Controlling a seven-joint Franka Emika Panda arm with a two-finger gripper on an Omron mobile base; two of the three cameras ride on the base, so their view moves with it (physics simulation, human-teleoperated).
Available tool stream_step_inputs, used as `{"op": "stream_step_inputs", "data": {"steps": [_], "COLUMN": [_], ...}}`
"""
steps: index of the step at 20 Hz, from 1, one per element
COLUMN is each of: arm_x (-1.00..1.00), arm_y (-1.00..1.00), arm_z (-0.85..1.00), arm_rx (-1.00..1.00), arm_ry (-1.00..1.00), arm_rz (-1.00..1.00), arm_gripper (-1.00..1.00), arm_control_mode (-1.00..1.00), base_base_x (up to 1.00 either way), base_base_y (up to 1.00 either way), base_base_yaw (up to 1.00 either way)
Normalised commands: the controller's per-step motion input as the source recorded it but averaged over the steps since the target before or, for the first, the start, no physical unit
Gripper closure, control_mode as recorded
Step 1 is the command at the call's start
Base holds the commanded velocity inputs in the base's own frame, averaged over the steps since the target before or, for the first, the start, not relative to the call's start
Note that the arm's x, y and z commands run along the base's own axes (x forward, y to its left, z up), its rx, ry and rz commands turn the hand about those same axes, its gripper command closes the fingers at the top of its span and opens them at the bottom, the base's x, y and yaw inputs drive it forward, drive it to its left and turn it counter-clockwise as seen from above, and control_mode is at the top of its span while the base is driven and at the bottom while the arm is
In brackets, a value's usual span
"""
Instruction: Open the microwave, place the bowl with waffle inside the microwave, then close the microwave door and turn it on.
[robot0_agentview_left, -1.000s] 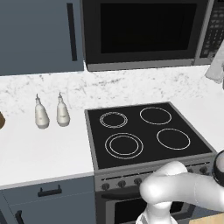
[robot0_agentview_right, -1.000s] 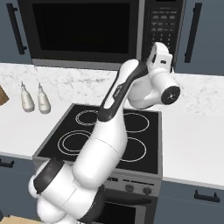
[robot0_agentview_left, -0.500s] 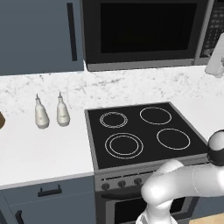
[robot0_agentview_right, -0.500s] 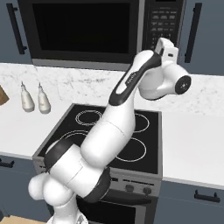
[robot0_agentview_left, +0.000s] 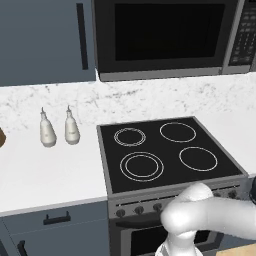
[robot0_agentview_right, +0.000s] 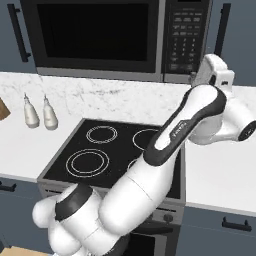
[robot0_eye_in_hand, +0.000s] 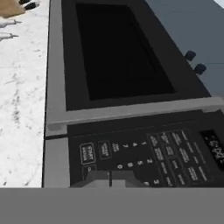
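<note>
Pointing at the keypad strip (robot0_eye_in_hand: 175, 153) of the microwave (robot0_agentview_right: 115, 37), the gripper (robot0_eye_in_hand: 110, 177) has its jaws pressed together, with nothing between them. In the hand view the two finger tips sit just in front of the lower buttons, so the panel lies straight ahead of the jaws and very close; I cannot tell if they touch it. The keypad runs as a tall narrow strip on the right side of the microwave, and the microwave door (robot0_agentview_left: 167, 32) is to its left, closed, its dark glass hiding the inside. For this reason I cannot see the bowl, and I cannot say where it is.

In my judgement the coming move is a short push forward onto a button, so the aim along the strip matters most.

Below the microwave is the stovetop (robot0_agentview_left: 167, 152), and two white bottles (robot0_agentview_left: 59, 127) stand on the marble counter (robot0_agentview_left: 45, 172) far to the left. Nothing stands between the jaws and the keypad.
</note>
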Motion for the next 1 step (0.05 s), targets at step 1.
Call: {"op": "stream_step_inputs", "data": {"steps": [1], "arm_x": [-1.00], "arm_y": [0.05], "arm_z": [-0.21], "arm_rx": [-0.07], "arm_ry": [-0.15], "arm_rz": [0.00], "arm_gripper": [1.00], "arm_control_mode": [-1.00], "base_base_x": [0.00], "base_base_y": [0.00], "base_base_yaw": [0.00]}}
